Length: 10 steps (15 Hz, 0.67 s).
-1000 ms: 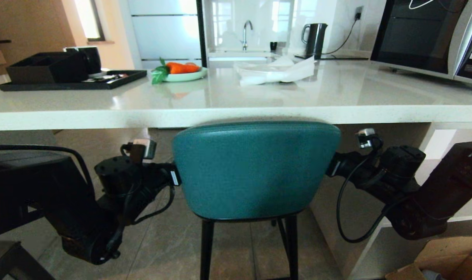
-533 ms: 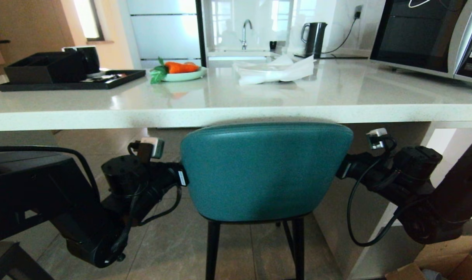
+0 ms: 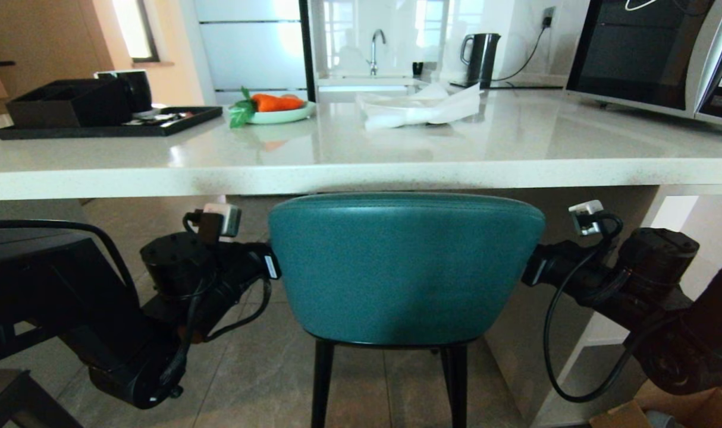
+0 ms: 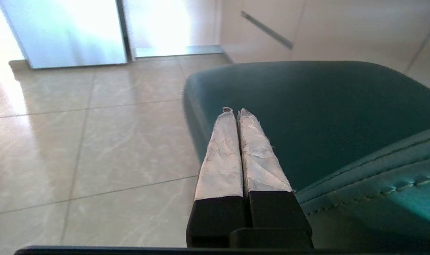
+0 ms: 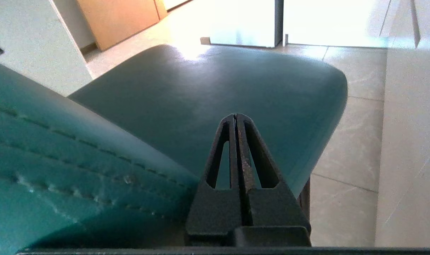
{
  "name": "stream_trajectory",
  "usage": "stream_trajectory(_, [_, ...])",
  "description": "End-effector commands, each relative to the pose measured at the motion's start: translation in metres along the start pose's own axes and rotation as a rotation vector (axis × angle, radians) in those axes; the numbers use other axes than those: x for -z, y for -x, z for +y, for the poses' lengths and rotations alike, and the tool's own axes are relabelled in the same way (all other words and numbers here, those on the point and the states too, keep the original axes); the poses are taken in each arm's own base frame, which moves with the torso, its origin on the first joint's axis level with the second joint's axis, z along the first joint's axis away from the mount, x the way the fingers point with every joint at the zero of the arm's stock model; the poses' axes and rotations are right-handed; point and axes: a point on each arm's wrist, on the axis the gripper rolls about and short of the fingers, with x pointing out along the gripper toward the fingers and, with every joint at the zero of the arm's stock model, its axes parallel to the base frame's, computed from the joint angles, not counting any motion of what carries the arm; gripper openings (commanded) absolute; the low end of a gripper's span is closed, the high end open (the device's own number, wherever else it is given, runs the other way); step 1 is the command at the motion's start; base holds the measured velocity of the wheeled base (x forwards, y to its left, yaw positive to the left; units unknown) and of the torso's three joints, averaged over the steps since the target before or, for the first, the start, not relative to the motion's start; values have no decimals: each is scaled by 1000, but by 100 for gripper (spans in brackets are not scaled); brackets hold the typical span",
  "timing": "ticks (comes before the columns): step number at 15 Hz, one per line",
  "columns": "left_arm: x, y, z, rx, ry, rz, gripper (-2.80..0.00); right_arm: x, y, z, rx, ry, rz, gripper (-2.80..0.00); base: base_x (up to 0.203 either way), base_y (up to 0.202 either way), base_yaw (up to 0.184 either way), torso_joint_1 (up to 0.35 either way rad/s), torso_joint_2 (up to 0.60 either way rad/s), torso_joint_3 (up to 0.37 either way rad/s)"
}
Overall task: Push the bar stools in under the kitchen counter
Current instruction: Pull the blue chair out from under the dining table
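The teal stool (image 3: 405,267) sits between both claws: left claw (image 4: 235,110) and right claw (image 5: 235,115), each fully closed, empty, flanking its backrest; worktop (image 3: 337,178) lies ahead.

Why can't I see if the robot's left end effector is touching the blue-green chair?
Cannot tell. In the left wrist view the shut left end effector lies alongside the teal stool, overlapping its seat; neither contact nor gap shows.
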Motion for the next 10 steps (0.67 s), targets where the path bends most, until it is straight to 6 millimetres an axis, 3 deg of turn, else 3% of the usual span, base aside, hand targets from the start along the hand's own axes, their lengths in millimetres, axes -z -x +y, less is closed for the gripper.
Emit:
stream_trajectory(1, [-9, 3, -1, 6, -5, -32, -280, -1, -8, 42, -134, 0, -1, -280, 0, 0, 0, 0, 0, 0])
stream_trajectory(10, [-7, 8, 1, -2, -58, -12, -280, 4, -8, 47, -128, -10, 16, -280, 0, 0, 0, 0, 0, 0])
